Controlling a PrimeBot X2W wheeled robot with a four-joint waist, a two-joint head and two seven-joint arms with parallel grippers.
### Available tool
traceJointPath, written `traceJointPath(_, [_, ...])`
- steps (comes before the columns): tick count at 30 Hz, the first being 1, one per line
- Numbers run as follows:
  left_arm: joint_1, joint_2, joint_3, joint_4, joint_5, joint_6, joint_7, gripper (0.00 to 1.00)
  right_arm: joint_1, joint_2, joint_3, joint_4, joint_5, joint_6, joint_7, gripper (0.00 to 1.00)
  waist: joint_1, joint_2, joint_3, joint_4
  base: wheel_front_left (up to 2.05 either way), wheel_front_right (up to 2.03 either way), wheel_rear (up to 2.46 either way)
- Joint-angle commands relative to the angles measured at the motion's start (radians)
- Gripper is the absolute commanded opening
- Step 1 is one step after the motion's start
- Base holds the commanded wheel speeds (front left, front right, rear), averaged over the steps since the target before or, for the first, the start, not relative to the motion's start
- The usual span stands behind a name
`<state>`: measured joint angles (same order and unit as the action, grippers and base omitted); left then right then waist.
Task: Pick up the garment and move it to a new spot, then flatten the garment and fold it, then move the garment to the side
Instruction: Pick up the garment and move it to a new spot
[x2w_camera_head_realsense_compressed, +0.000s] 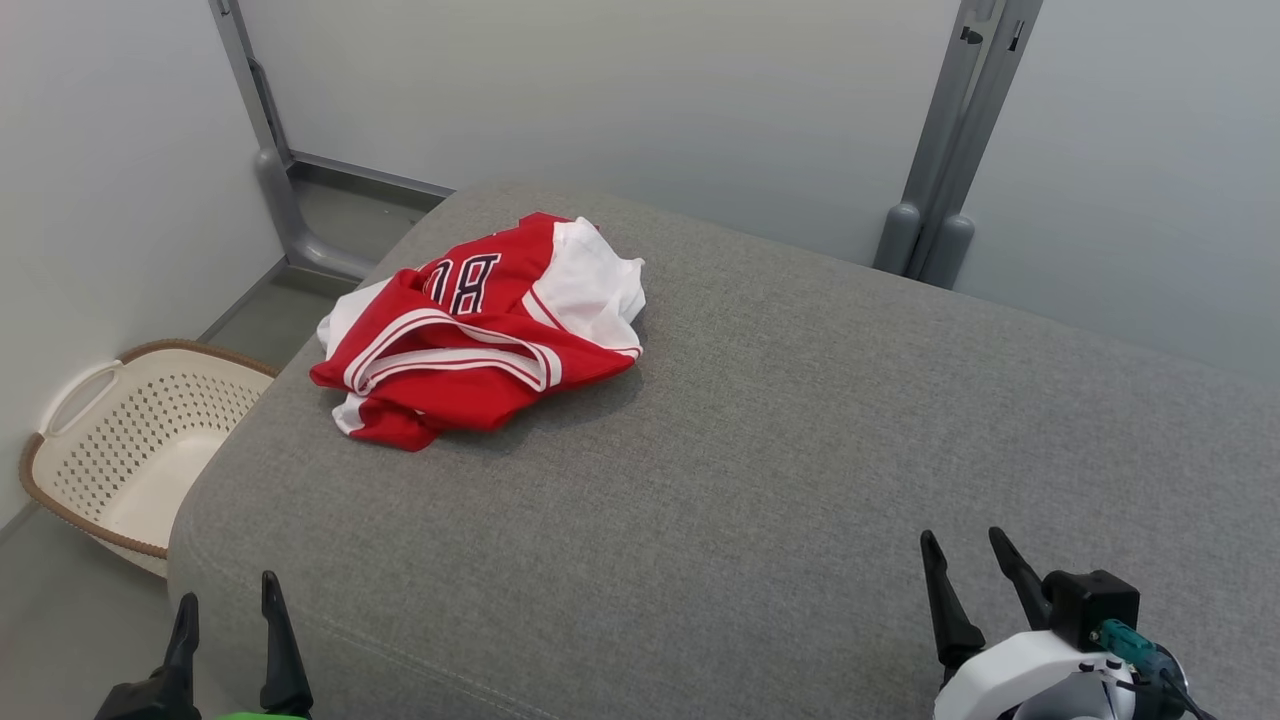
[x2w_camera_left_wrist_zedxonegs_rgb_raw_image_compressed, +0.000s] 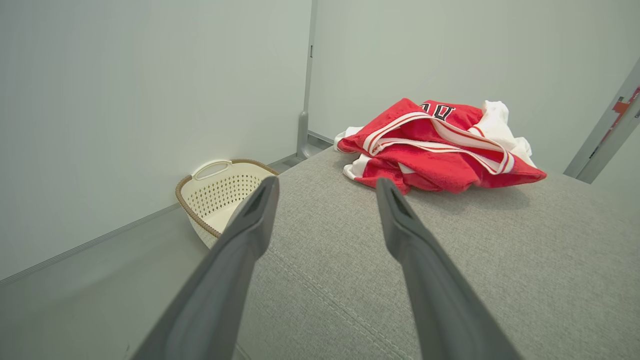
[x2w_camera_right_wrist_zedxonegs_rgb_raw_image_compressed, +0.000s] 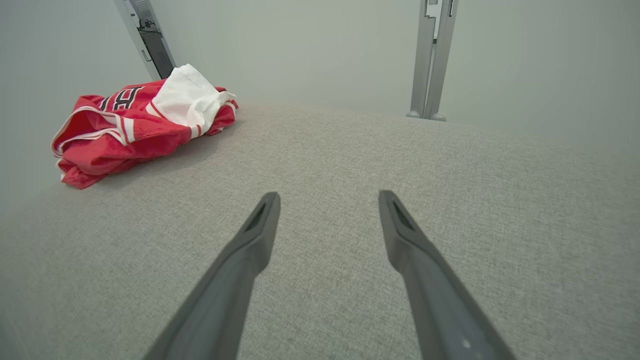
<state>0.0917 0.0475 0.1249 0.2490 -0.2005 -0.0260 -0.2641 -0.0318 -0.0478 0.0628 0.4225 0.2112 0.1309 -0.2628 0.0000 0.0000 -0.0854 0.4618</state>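
The garment (x2w_camera_head_realsense_compressed: 480, 330) is a red and white jersey with dark numerals, lying crumpled near the far left corner of a grey padded surface (x2w_camera_head_realsense_compressed: 760, 440). It also appears as a red heap (x2w_camera_left_wrist_zedxonegs_rgb_raw_image_compressed: 440, 150) ahead in the left wrist view and at the upper left (x2w_camera_right_wrist_zedxonegs_rgb_raw_image_compressed: 140, 125) of the right wrist view. My left gripper (x2w_camera_head_realsense_compressed: 228, 598) hangs open at the surface's near left edge, well short of the jersey, with nothing between its fingers. Open and empty too, my right gripper (x2w_camera_head_realsense_compressed: 968, 552) hovers over the near right part of the surface, far from the garment.
A cream perforated laundry basket (x2w_camera_head_realsense_compressed: 130, 440) with a brown rim stands on the floor left of the surface, seen also as a basket (x2w_camera_left_wrist_zedxonegs_rgb_raw_image_compressed: 220, 195) past my left fingers. Grey metal posts (x2w_camera_head_realsense_compressed: 950, 150) rise behind the surface against pale walls.
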Motion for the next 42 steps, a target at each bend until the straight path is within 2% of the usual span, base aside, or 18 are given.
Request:
traceJointPath(1, [-0.008, 0.005, -0.001, 0.011, -0.009, 0.005, -0.001, 1.00, -0.007, -0.005, 0.001, 0.001, 0.005, 0.000, -0.003, 1.00, 0.0000, 0.0000, 0.000, 0.000, 0.00, 0.00, 0.00])
traceJointPath(7, [-0.130, 0.007, -0.010, 0.136, -0.001, -0.001, 0.000, 1.00, 0.005, -0.005, 0.006, 0.004, 0.003, 0.000, -0.003, 1.00, 0.0000, 0.0000, 0.004, 0.001, 0.00, 0.00, 0.00])
traceJointPath(12, [-0.306, 0.012, -0.016, 0.306, -0.039, -0.020, 0.072, 1.00, 0.026, -0.004, 0.026, 0.005, -0.013, 0.000, -0.003, 1.00, 0.0000, 0.0000, 0.006, -0.018, 0.00, 0.00, 0.00])
traceJointPath(19, [-0.525, 0.011, 0.057, 0.504, -0.179, 0.001, 0.234, 1.00, -0.005, -0.005, 0.085, -0.012, -0.076, 0.000, 0.006, 1.00, 0.0000, 0.0000, 0.081, -0.153, 0.00, 0.00, 0.00])
traceJointPath(23, [-0.610, 0.034, 0.084, 0.552, -0.217, 0.004, 0.273, 1.00, -0.020, -0.005, 0.105, -0.055, -0.120, -0.001, 0.039, 1.00, 0.0000, 0.0000, 0.154, -0.248, 0.00, 0.00, 0.00])
traceJointPath(28, [-0.693, 0.066, 0.099, 0.601, -0.250, -0.012, 0.304, 1.00, -0.027, -0.005, 0.113, -0.118, -0.155, -0.001, 0.075, 1.00, 0.0000, 0.0000, 0.237, -0.343, 0.00, 0.00, 0.00])
traceJointPath(33, [-0.740, 0.096, 0.096, 0.654, -0.251, -0.010, 0.316, 1.00, -0.029, -0.005, 0.111, -0.166, -0.173, -0.001, 0.091, 1.00, 0.0000, 0.0000, 0.295, -0.404, 0.00, 0.00, 0.00])
traceJointPath(42, [-0.791, 0.118, 0.085, 0.740, -0.245, 0.024, 0.338, 1.00, -0.032, -0.004, 0.111, -0.196, -0.161, -0.001, 0.089, 1.00, 0.0000, 0.0000, 0.326, -0.453, 0.00, 0.00, 0.00])
